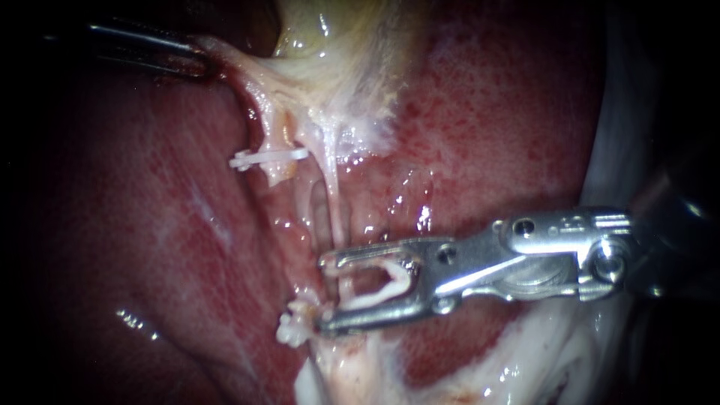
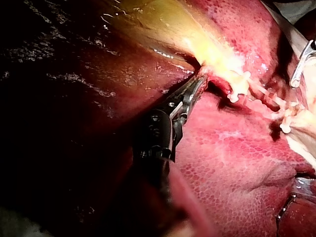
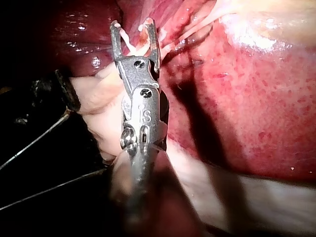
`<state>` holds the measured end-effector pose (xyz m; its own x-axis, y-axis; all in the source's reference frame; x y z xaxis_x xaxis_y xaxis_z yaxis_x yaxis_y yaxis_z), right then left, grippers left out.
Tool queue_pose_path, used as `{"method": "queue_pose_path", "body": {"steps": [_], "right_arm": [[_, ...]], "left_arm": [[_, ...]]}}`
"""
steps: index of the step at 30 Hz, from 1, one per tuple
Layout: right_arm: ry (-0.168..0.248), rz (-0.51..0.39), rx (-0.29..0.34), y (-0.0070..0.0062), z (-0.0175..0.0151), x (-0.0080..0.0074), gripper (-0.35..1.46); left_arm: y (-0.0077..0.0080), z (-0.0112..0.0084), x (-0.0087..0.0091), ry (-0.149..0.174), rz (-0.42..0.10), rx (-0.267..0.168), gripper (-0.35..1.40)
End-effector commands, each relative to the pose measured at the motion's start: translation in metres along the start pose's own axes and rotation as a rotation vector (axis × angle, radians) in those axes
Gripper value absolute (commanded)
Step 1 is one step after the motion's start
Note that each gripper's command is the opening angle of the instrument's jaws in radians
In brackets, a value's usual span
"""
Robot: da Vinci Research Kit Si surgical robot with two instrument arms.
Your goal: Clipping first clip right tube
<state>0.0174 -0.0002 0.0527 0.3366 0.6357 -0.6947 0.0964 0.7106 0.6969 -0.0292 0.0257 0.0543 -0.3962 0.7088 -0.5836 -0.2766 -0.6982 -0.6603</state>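
My left instrument (image 2: 200, 80) pinches pale tissue (image 2: 220, 63) beside the gallbladder (image 2: 163, 22); a white clip (image 2: 237, 87) sits just ahead, against liver (image 2: 232, 163).

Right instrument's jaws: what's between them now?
In the endoscope view, the right instrument holds a white clip in its jaws, and the right tube runs down between them near the tips.

A: What does the right instrument (image 1: 326, 294) look like?
B: Bright silver steel: two long slotted jaws, round screws at the hinge, a polished knuckle with a pin behind, then a dark shaft.
A: And the left instrument (image 1: 199, 64)?
B: Darker: slim grey jaws, a black wrist housing with small holes and a silver link.
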Motion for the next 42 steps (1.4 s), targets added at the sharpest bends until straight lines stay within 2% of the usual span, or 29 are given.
{"method": "queue_pose_path", "body": {"steps": [1,7,11,13,22,30,35,42], "right_arm": [[0.0,0.0,0.0,0.0,0.0,0.0,0.3],[0.008,-0.002,0.002,0.0001,-0.0003,-0.0003,0.39],[0.01,-0.004,0.005,0.0006,-0.0009,-0.0011,0.43],[0.009,-0.006,0.006,0.0012,-0.0014,-0.0018,0.45],[0.006,0.049,-0.007,0.0055,-0.0016,-0.0067,0.48],[-0.018,0.091,-0.022,0.0079,-0.0002,-0.0105,0.48],[-0.033,0.104,-0.013,0.0084,0.0014,-0.0114,0.48],[-0.041,0.105,0.004,0.0082,0.0031,-0.0112,0.48]], "left_arm": [[0.0,-0.0001,0.0,0.0,0.0,0.0,-0.35],[0.0,-0.0002,0.0001,0.0,0.0,-0.001,-0.35],[0.0,-0.0002,0.0001,0.0,0.0,-0.001,-0.35],[0.0,-0.0002,0.0001,0.0,0.0,-0.001,-0.35],[0.0,-0.0002,0.0001,0.0,0.0,-0.001,-0.35],[0.0,-0.0002,0.0001,0.0,0.0,-0.001,-0.35],[0.0,-0.0002,0.0001,0.0,0.0,-0.001,-0.35],[0.0,-0.0003,0.0001,0.0,-0.001,-0.001,-0.35]]}}
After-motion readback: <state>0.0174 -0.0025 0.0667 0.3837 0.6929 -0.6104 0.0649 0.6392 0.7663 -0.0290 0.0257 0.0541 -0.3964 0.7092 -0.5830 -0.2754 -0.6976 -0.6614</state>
